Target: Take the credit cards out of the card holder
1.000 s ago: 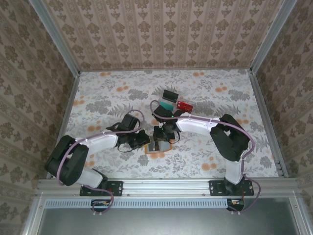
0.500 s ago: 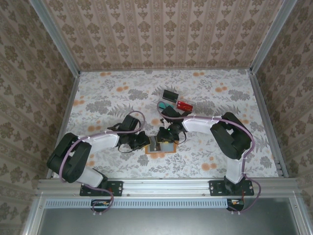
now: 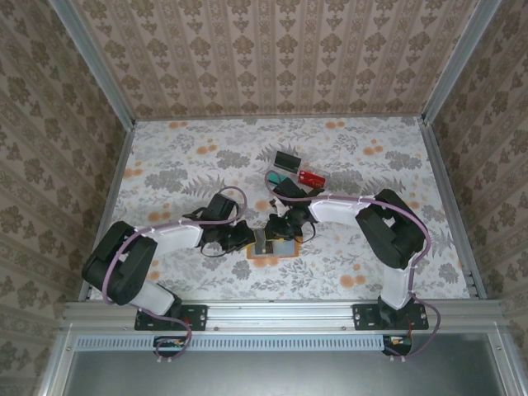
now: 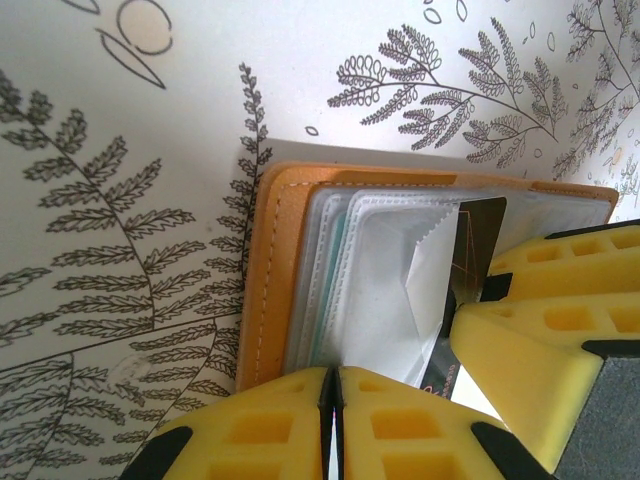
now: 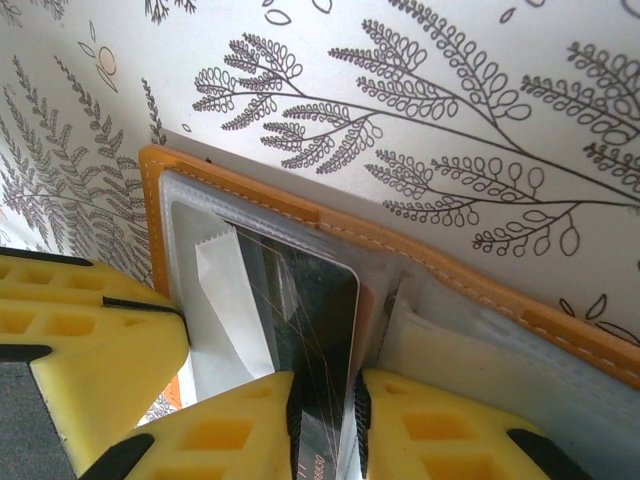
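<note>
The orange card holder (image 3: 269, 247) lies open on the table between the two arms, its clear pockets (image 4: 385, 280) fanned out. My left gripper (image 4: 333, 378) is shut on the near edge of a clear pocket page, at the holder's left side (image 3: 247, 238). My right gripper (image 5: 325, 395) is partly open around a dark credit card (image 5: 310, 300) that sits partly inside a pocket; from above it is over the holder's top edge (image 3: 280, 228). A black card (image 3: 287, 160), a teal one (image 3: 278, 176) and a red one (image 3: 311, 177) lie on the table behind.
The right gripper's yellow fingers (image 4: 560, 330) crowd the holder's right half, close to my left jaws. The left gripper's finger (image 5: 90, 340) shows beside the dark card. Patterned walls enclose the table on three sides.
The right arm has turned its wrist a little and kept its gripper at the holder. The left arm has barely moved.
</note>
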